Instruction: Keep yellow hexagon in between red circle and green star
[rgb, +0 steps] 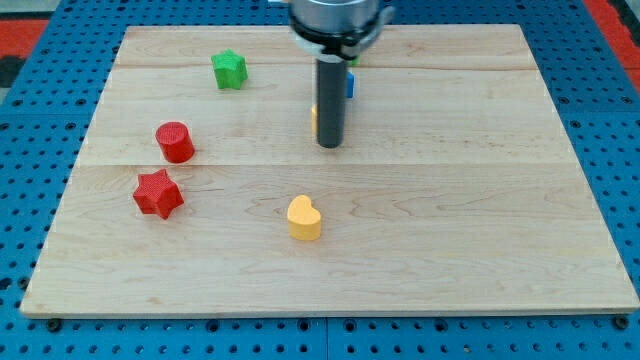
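Observation:
The green star (229, 70) lies near the board's top left. The red circle (175, 141), a short cylinder, stands below and to the left of it. My tip (329, 146) rests on the board near the middle, well to the right of both. A yellow block (314, 118), probably the yellow hexagon, shows only as a sliver at the rod's left edge; the rod hides the rest of it. It sits far to the right of the gap between the red circle and the green star.
A red star (157, 193) lies just below the red circle. A yellow heart (304, 218) lies below my tip. A blue block (350, 85) shows partly behind the rod's right side. The wooden board (480, 250) sits on a blue pegboard surface.

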